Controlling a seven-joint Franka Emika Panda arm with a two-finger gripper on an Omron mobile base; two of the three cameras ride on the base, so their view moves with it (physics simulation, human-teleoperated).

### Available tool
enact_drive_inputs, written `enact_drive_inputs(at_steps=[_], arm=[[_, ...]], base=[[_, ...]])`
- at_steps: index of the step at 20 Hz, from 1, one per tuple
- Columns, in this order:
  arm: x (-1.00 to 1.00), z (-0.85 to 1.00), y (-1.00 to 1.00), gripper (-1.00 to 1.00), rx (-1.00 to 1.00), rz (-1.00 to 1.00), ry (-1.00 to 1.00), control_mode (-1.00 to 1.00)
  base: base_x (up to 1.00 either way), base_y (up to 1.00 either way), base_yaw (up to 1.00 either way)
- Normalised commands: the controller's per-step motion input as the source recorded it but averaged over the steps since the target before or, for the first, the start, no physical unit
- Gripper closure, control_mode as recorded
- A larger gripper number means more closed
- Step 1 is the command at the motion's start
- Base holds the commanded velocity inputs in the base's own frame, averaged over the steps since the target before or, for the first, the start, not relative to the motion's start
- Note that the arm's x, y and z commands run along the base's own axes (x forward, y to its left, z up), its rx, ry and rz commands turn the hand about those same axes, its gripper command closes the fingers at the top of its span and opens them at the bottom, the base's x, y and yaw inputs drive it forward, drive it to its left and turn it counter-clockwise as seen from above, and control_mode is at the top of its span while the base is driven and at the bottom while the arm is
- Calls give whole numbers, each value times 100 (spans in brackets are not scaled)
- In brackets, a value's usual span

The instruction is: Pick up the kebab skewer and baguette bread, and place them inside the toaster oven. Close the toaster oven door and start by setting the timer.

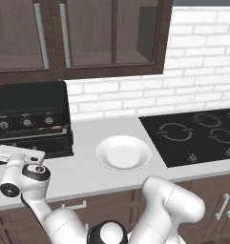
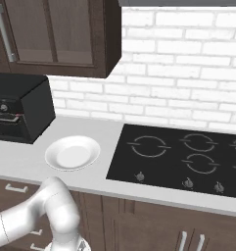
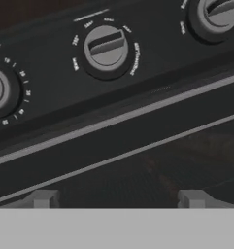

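Note:
The black toaster oven (image 1: 30, 102) stands at the counter's left end, also seen at the left edge of the right base view (image 2: 21, 105). The toaster oven door (image 1: 35, 143) stands upright and shut, with a silver handle bar (image 3: 113, 121) across it. Three silver-grey knobs (image 3: 106, 46) line the panel above the door. My gripper (image 3: 118, 199) hovers close in front of the door, just below the knobs, open with nothing between its fingertips (image 3: 43, 198). Dim reddish-brown shapes (image 3: 152, 168) show through the dark window. I cannot tell the kebab skewer from the baguette bread there.
An empty white plate (image 1: 123, 153) (image 2: 73, 152) lies on the grey counter right of the oven. A black cooktop (image 1: 197, 133) (image 2: 183, 157) fills the counter's right part. Dark wall cabinets (image 1: 78, 33) hang above the oven.

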Motion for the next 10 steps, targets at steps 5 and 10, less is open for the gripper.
enact_drive_inputs(at_steps=[5, 10], arm=[[-23, 73, 0, -100, 0, 0, 5, -100], [-5, 61, 1, -100, 0, 0, 6, -100]], base=[[0, 0, 0], [0, 0, 0]])
